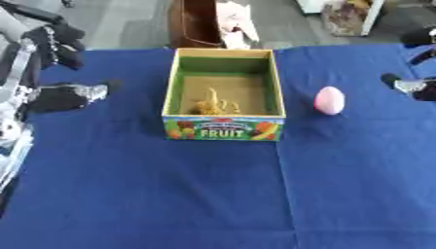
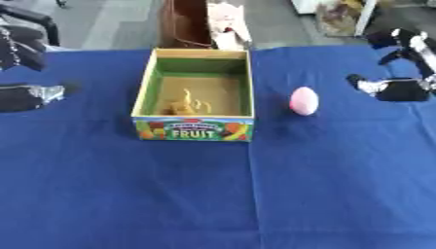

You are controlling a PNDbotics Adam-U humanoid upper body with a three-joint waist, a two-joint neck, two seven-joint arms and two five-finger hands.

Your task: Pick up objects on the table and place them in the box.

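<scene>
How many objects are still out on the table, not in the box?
1: a pink egg lies on the blue cloth, to the right of the box and apart from it. A yellowish thing already lies inside the box.

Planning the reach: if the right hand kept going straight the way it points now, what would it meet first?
Probably the pink egg. The right hand points left across the blue cloth with only bare cloth between; the box lies beyond. Its height above the cloth is unclear.
</scene>
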